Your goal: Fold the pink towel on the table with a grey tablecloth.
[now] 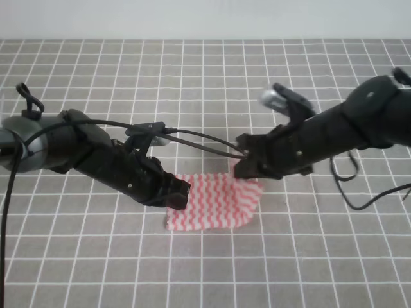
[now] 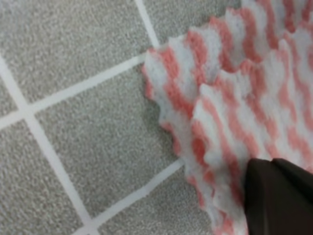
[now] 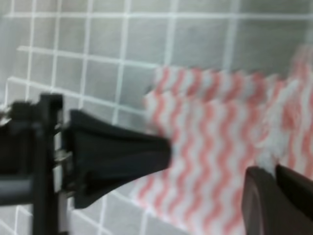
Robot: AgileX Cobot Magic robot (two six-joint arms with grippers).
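A thin pink-and-white wavy-striped towel with zigzag edges is seen near the middle of a grey, white-gridded tablecloth, pinched on its right side by the closed black right gripper, with the closed black left gripper resting near the middle of its left edge. A corner could be lost if the right grip slips, leaving a crooked fold. A plain pale wall is seen behind.

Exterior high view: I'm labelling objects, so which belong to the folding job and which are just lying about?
Job:
towel
table
left gripper
right gripper

Lying about:
nothing visible; only the arms' cables
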